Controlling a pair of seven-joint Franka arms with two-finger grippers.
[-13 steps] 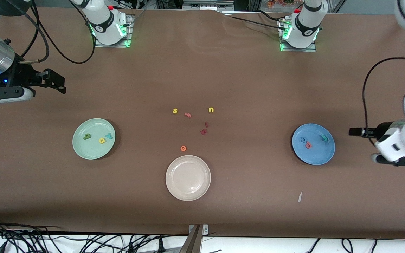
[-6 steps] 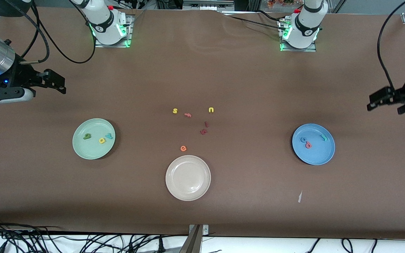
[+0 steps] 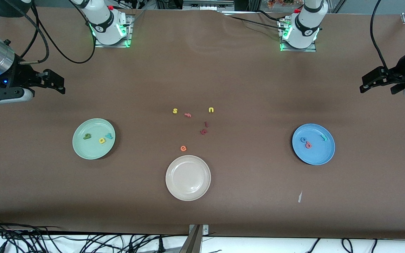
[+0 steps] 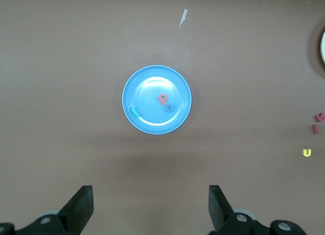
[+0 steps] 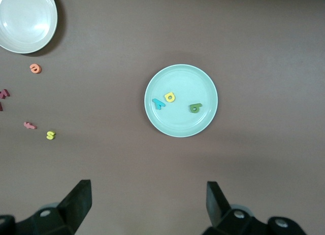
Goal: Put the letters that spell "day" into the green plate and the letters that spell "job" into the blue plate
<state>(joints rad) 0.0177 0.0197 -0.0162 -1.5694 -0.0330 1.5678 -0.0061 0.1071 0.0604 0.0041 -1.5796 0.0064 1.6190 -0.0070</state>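
Observation:
The green plate holds the dark green "d", the yellow "a" and the teal "y". On the blue plate lie the blue "o", the salmon "b" and the teal "j". My left gripper hangs open and empty over bare table at the left arm's end. Its wrist view shows the blue plate off from the gripper. My right gripper is open and empty over the right arm's end. The green plate lies apart from it.
A cream plate sits nearest the front camera, mid-table. Loose letters lie in the middle: yellow "s", pink "f", yellow "u", two dark red letters, orange "e". A paper scrap lies near the blue plate.
The left arm has drawn away from beside the blue plate and now hangs over the table's edge at its own end. The right arm has not moved.

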